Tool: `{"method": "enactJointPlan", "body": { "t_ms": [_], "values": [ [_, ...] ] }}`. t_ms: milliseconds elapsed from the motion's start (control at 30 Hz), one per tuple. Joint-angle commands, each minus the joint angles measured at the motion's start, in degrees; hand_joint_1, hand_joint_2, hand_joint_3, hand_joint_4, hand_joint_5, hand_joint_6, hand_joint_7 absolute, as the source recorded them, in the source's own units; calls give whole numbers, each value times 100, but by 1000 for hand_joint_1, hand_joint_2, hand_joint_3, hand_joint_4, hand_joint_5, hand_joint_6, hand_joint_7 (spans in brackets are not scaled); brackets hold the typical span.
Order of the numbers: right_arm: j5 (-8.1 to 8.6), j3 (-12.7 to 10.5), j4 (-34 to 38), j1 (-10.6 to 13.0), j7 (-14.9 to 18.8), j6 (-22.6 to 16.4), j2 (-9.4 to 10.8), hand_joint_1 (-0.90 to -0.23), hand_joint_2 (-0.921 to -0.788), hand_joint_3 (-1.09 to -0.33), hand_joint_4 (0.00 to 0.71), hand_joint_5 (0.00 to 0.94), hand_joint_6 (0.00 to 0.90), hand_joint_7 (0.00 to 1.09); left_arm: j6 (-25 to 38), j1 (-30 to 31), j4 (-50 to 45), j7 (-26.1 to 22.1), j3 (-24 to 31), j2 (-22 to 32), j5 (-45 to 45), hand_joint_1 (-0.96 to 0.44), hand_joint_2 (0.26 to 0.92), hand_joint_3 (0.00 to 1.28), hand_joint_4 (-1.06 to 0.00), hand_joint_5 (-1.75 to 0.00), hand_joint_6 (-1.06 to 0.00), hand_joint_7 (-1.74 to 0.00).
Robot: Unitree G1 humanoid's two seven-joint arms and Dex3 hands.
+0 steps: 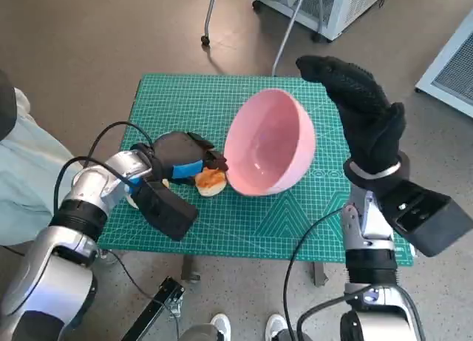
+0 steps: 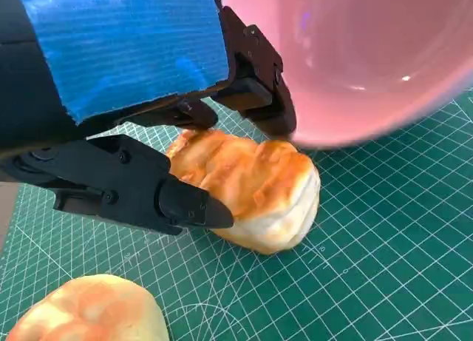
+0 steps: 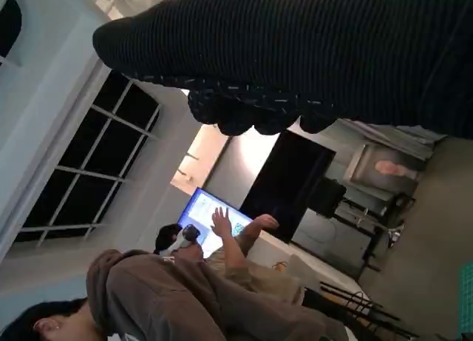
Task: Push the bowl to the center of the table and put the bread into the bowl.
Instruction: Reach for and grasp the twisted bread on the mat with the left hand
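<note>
The pink bowl (image 1: 270,141) stands near the middle of the green cutting mat (image 1: 185,97); its wall fills part of the left wrist view (image 2: 369,52). A browned bread roll (image 1: 211,180) lies on the mat right against the bowl's left side. My left hand (image 1: 181,160) grips this bread roll (image 2: 259,186), the thumb (image 2: 185,204) on one side and the other fingers (image 2: 259,108) on the far side by the bowl. My right hand (image 1: 362,112) is raised high over the table's right part, fingers apart, holding nothing.
A second bread roll (image 2: 85,311) lies on the mat behind my left hand, mostly hidden by the forearm in the head view. Pale cloth (image 1: 26,163) shows left of the table. A person (image 3: 185,289) sits in the right wrist view. Chair legs (image 1: 211,15) stand beyond the table.
</note>
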Motion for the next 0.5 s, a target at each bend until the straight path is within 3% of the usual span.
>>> {"method": "enactJointPlan", "body": {
  "t_ms": [33,500],
  "values": [
    [5,25,73,56,-12,33,42,-725,-921,-819,320,15,-1,943,-156,-64,15,-97,84,113,-136,-8,921,201,-478,-1218,-552,-1344],
    [25,27,144,23,-17,32,75,-719,-921,-819,323,18,-1,942,-379,-165,-209,70,637,512,-508,-1,921,162,-520,-1235,-591,-1310]
  ]
}}
